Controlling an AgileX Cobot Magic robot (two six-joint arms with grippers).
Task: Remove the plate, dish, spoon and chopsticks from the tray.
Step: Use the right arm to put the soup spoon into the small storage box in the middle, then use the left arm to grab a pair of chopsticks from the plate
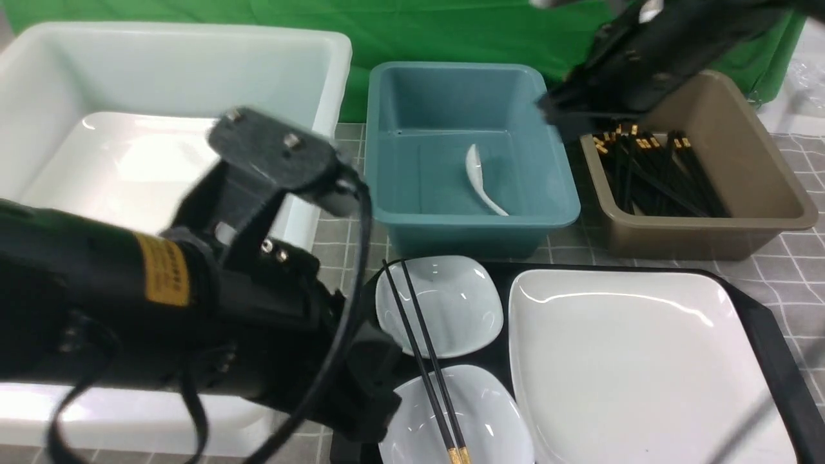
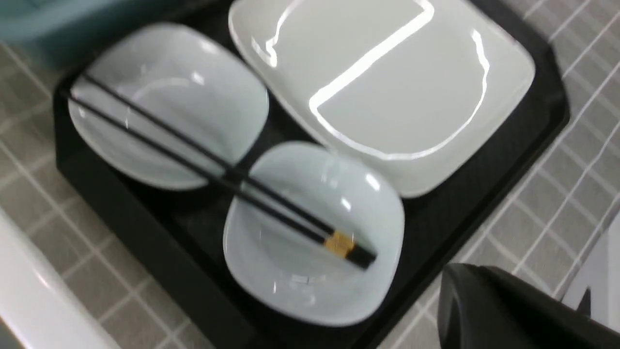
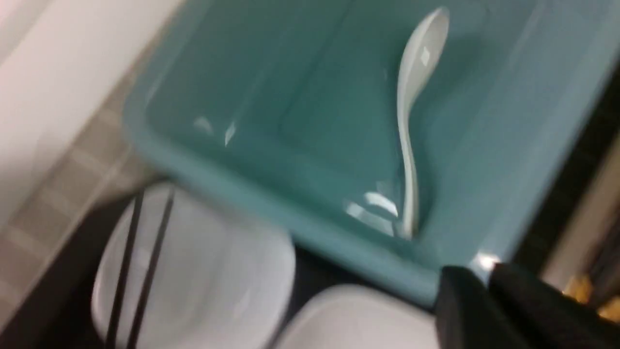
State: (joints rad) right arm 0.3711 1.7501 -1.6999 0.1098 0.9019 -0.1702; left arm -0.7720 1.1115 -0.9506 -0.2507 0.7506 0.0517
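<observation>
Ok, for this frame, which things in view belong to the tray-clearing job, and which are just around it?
Part of the job:
- large white plate
- two small dishes, and
- black chopsticks
- white spoon, in the teal tub
- black tray

Just around:
- green cloth
- gray grid-patterned surface

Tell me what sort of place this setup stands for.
Probably a mock dish-clearing station: used-looking tableware sits on a black tray, while a teal tub holds a spoon and a brown tub collects many chopsticks.
</observation>
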